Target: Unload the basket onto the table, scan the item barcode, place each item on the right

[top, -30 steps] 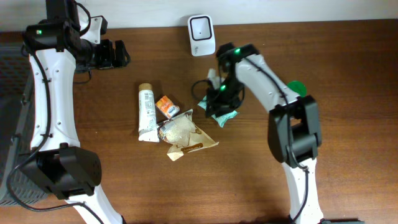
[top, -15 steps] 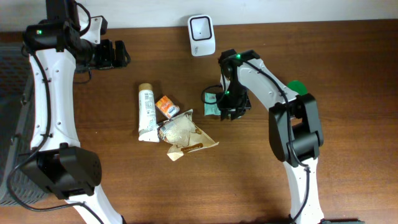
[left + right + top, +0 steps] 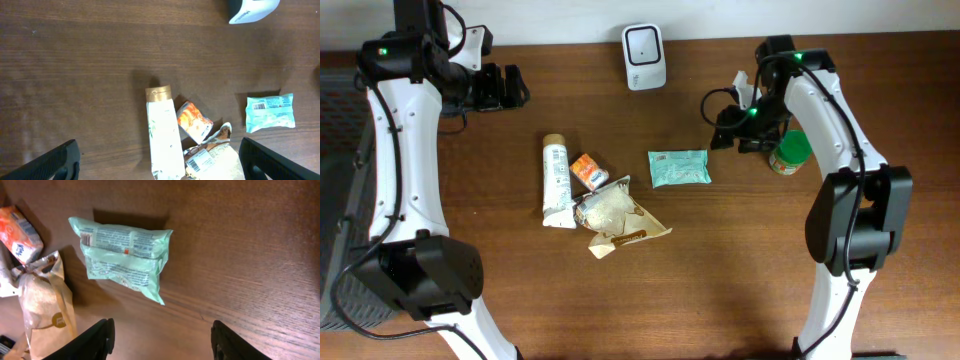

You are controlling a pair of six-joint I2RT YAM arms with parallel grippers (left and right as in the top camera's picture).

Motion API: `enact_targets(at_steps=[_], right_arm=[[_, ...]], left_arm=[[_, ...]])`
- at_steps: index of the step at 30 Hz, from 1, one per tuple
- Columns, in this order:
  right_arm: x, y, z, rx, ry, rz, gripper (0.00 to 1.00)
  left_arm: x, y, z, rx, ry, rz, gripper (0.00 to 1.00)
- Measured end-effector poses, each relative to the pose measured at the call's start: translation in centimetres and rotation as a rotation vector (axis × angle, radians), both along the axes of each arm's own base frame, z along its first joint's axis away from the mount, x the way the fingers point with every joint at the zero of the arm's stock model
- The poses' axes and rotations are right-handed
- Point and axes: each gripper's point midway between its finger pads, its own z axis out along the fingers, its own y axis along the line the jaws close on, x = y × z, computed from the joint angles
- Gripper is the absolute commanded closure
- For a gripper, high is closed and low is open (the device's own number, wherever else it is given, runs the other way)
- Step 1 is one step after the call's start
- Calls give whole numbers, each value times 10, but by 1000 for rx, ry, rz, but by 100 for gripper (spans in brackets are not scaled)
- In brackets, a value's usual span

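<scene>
Tabletop of dark wood with two arms, viewed from above and from both wrists. The item to be scanned, a mint-green packet, lies flat on the wood near the centre, held by neither arm. Its printed face is turned up, and the left wrist view shows a barcode at one corner. The white scanner stands at the far edge of the table, well apart from the packet.

The right gripper hovers above the wood to the right of the packet, between it and a green-lidded jar that the right arm partly hides. Its two fingers stand apart with only bare wood between them, and they touch nothing.

The left gripper hangs over the far left of the table, clear of every object. Its fingers are spread wide and hold nothing.

Left of the packet lies a loose cluster of three items: a white tube with a gold cap, a small orange carton just beside it, and a crumpled paper bag touching the carton's near side. The bag's nearest edge lies close to the packet, but bare wood shows between them.
</scene>
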Motion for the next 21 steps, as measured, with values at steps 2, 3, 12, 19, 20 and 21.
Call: enact_targets(at_steps=[2,3,12,19,20,21], right_arm=[[4,6,-8,32,-13,19,39],[5,12,-16,56,-11,34,39],[7,23,-55,99,28,39,40],[7,24,-58,103,42,18,40],[5,24,-59,102,46,18,40],[4,24,-61,102,52,17,40]], left_arm=[[3,-1,2,-6,-13,-3,1],[8,-2,4,-14,-38,-8,1],[16,-64,-21,-147,-21,-124,100],[15,-211,-130,-219,127,-286,100],[11,-226,-136,-237,142,-306,100],[8,-239,-140,-258,150,-324,100]])
